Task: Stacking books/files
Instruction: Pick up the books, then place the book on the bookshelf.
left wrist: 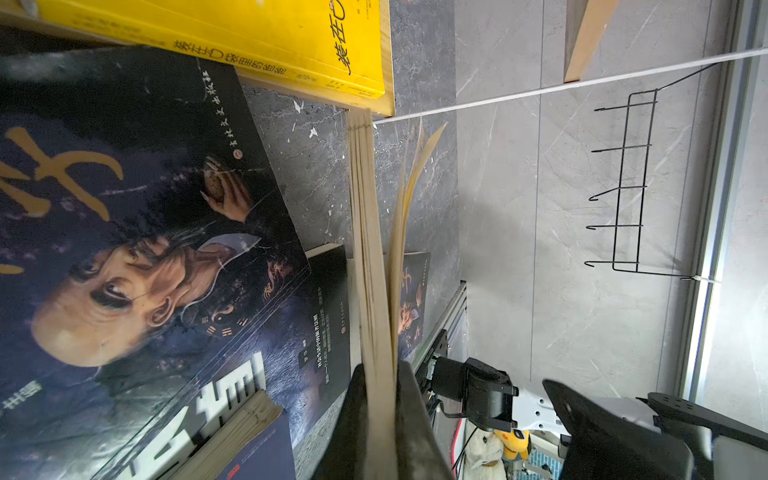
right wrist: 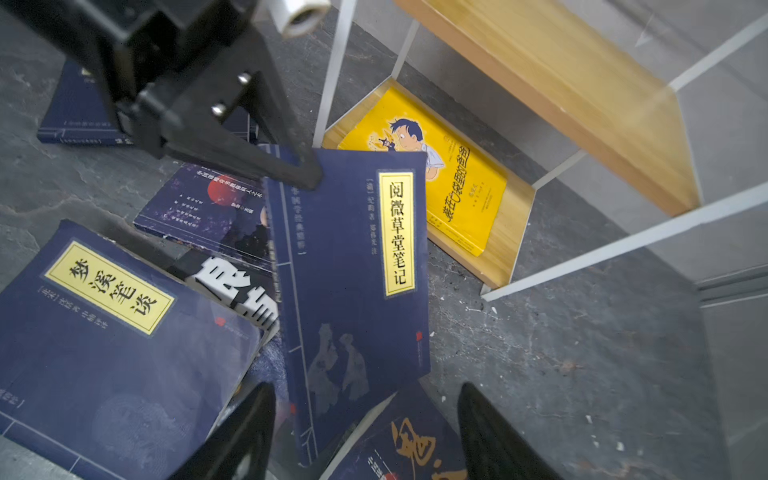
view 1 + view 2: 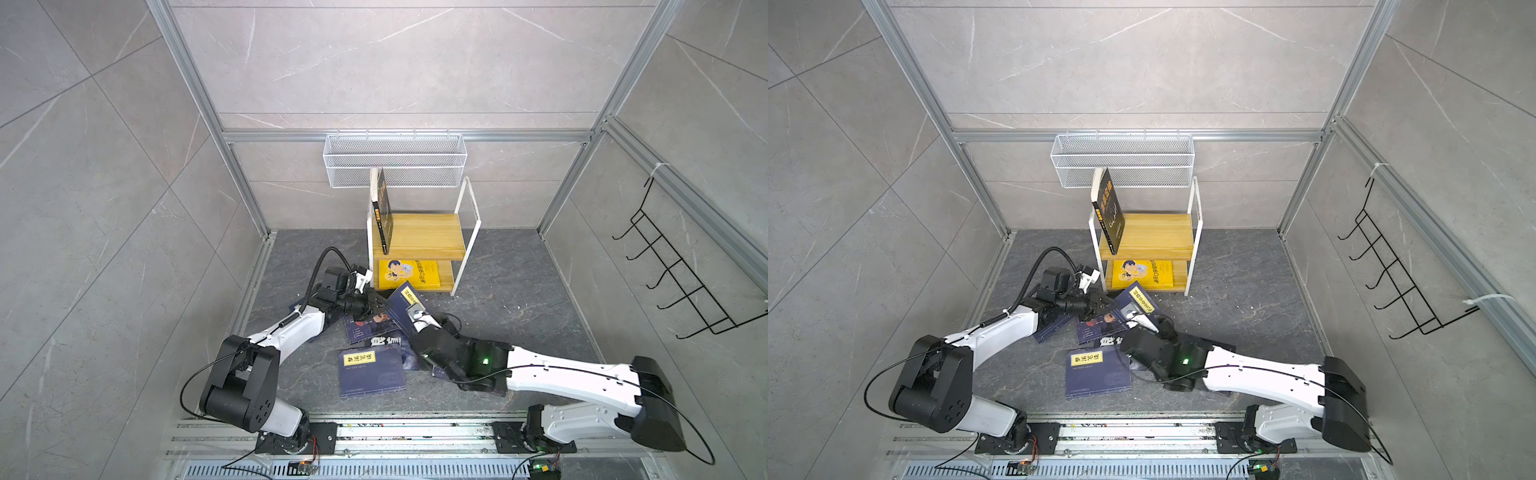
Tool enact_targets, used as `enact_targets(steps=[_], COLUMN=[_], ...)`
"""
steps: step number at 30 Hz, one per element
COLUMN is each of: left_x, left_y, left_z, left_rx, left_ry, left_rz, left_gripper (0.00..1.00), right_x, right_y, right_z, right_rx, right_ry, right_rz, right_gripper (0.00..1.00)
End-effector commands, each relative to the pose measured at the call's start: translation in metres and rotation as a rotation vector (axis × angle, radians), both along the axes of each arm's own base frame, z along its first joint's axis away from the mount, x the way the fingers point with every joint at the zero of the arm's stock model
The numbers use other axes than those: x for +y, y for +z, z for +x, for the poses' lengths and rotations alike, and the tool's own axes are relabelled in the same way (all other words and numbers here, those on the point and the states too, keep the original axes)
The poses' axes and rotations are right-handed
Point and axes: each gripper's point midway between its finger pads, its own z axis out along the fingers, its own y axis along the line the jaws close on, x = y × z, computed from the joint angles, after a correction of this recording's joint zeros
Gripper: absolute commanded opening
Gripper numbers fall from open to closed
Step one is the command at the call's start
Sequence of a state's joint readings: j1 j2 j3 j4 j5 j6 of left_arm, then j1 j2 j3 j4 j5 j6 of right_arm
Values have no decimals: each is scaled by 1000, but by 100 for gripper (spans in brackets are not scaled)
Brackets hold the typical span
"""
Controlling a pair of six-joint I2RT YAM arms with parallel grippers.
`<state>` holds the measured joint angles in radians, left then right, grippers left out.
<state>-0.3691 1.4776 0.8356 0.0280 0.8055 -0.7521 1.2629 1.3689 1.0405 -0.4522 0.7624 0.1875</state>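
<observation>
Front book: a navy paperback with a yellow title label point(image 3: 372, 374) is lying flat on the dark grey stone-look table point(image 3: 519, 332), nearest the arm bases.
Right gripper point(image 2: 365, 388): its fingers are standing spread wide, clear of the raised book's lower edge.
Raised book: a second navy yellow-labelled paperback point(image 2: 353, 270) is tilting up over the pile.
Left gripper point(image 1: 382, 365): it is pinching that book's page edge at a corner.
Pile: a navy portrait book with gold calligraphy point(image 1: 145, 249) and a black book with white lettering point(image 2: 232, 286) are lying overlapped beneath.
Rack: a white-framed wooden two-tier shelf point(image 3: 428, 237) is carrying a yellow book point(image 3: 409, 275) below and a black upright book point(image 3: 384, 212) leaning on top.
</observation>
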Motion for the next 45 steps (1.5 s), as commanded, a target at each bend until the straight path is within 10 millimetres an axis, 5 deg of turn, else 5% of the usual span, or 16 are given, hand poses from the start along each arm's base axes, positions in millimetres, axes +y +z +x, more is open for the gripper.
enact_targets(steps=[1, 6, 25, 32, 37, 39, 42, 45], left_x=[-6, -4, -5, -6, -6, -4, -1, 9], left_y=[37, 41, 50, 43, 39, 38, 45, 49], left_z=[-2, -2, -2, -2, -4, -3, -3, 0], left_rx=[-65, -53, -40, -28, -27, -48, -78, -117], left_ry=[-45, -43, -45, -42, -45, -43, -49, -35], left_rz=[-84, -98, -152, -153, -145, -134, -119, -106], left_gripper=[0, 0, 0, 0, 0, 1, 42, 63], right_x=[-7, 3, 27, 13, 4, 3, 0, -11], right_y=[3, -8, -61, -69, -66, -69, -63, -50], right_z=[0, 4, 23, 38, 43, 43, 41, 39], right_rx=[-132, -152, -140, -167, -172, -173, -165, -185], right_ry=[-44, -115, -188, -283, -334, -324, -325, -366], right_rz=[-257, -368, -339, -357, -334, -330, -336, -306], right_gripper=[76, 79, 78, 41, 1, 0, 0, 0])
